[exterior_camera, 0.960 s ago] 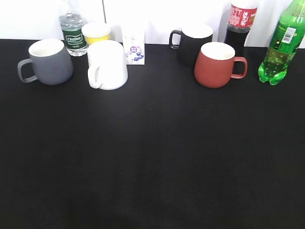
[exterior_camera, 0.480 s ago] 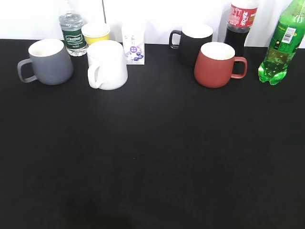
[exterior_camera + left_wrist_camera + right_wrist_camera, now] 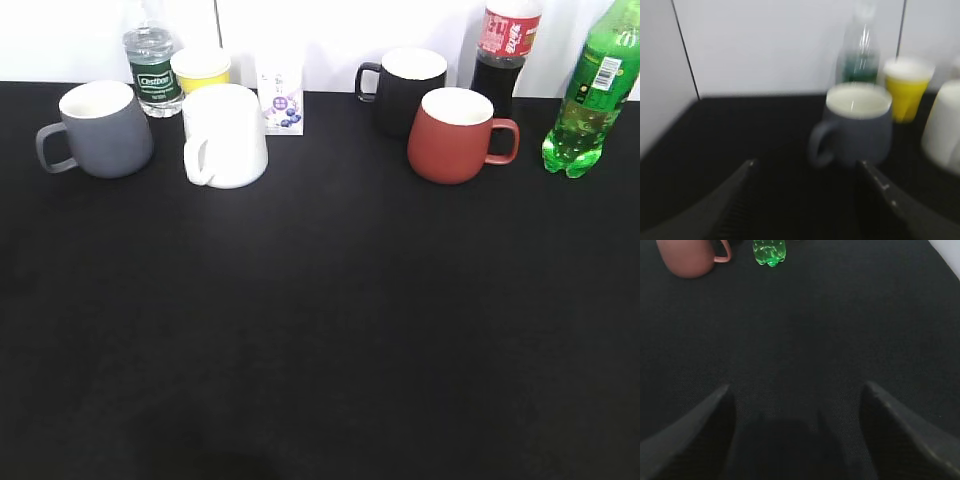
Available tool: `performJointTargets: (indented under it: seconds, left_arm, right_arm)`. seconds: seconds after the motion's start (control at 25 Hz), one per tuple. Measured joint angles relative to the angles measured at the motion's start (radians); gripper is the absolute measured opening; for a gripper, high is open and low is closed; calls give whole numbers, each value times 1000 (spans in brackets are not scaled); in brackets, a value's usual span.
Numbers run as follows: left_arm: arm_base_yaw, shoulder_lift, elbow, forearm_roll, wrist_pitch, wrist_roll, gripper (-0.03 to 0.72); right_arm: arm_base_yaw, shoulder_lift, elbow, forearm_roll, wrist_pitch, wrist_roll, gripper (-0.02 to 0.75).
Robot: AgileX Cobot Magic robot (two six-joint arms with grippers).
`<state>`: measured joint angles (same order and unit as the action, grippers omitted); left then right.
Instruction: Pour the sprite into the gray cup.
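Observation:
The sprite [image 3: 587,95], a green bottle with a green-and-white label, stands at the far right of the black table; its lobed base shows at the top of the right wrist view [image 3: 769,252]. The gray cup [image 3: 100,128] stands at the far left, handle to the left, and shows blurred in the left wrist view [image 3: 857,125]. My left gripper [image 3: 805,165] is open and empty, its fingers short of the gray cup. My right gripper [image 3: 797,390] is open and empty over bare table, well short of the sprite. Neither gripper shows in the exterior view.
A white mug [image 3: 226,136], a yellow cup [image 3: 201,68], a small water bottle [image 3: 152,62] and a small carton [image 3: 280,92] stand at the back left. A black mug [image 3: 406,85], a red-brown mug [image 3: 456,135] and a cola bottle [image 3: 506,50] stand at the back right.

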<state>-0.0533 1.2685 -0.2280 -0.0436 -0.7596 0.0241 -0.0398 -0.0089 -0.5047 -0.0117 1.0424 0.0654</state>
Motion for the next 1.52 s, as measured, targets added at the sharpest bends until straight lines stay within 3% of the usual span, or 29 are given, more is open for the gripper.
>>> performJointTargets:
  seconds: [0.2,0.48,0.64,0.72,0.76,0.88,1.08,1.28,1.4,1.52]
  left_arm:
    - [0,411,-176,8,-178,0,447]
    - [1,714,-492,-20,-166,0,423]
    - [2,814,-639,-37,-146,0,316]
    - [2,845,-671,-36,-166,1,148]
    - [3,849,-673,-38,-170,2,102]
    - [3,849,-666,-37,-194,4,100]
    - [-2,622,-415,-28,-233,8,95]
    - [-140,351,-192,3,-223,8,90]
    - [-219,314,-186,7,-194,8,88]
    - [-235,314,-186,12,-185,8,87]
  right_arm:
    - [0,0,0,0,0,0,586]
    - [0,0,0,0,0,0,585]
    - [0,0,0,0,0,0,586]
    - [0,0,0,0,0,0,586]
    - [0,0,0,0,0,0,586]
    - [0,0,0,0,0,0,586]
    - [0,0,0,0,0,0,586]
    - [0,0,0,5,0,0,586]
    - [0,0,-3,12,-9,0,585]
    - [0,81,-14,12,-32,0,585]
